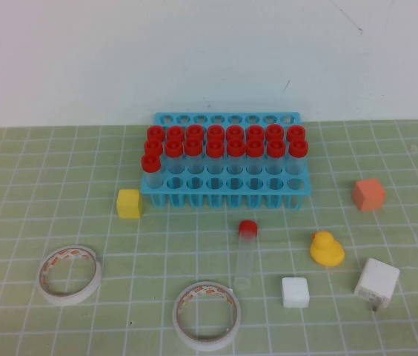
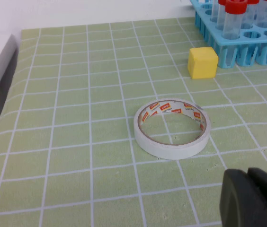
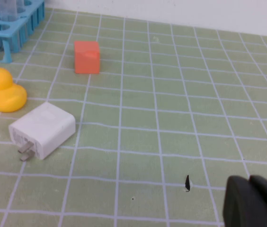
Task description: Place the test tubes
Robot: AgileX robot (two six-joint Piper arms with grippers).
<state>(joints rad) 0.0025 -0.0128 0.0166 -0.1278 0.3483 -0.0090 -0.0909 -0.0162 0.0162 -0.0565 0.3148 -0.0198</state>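
A test tube (image 1: 246, 256) lies on the tabletop (image 1: 46, 185) before the rack (image 1: 225, 194). Left gripper (image 2: 248, 176) hovers by a tape roll (image 2: 172, 128), right gripper (image 3: 249, 182) near the charger (image 3: 42, 130); both jaws closed.

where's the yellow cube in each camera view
High view: yellow cube left of centre, by the blue rack's left front corner.
Left wrist view: yellow cube beyond the tape roll, beside the rack; shut left gripper nearest the camera.
Right wrist view: not in it; shut right gripper over the mat.
Shared landmark: the blue rack, in all three.
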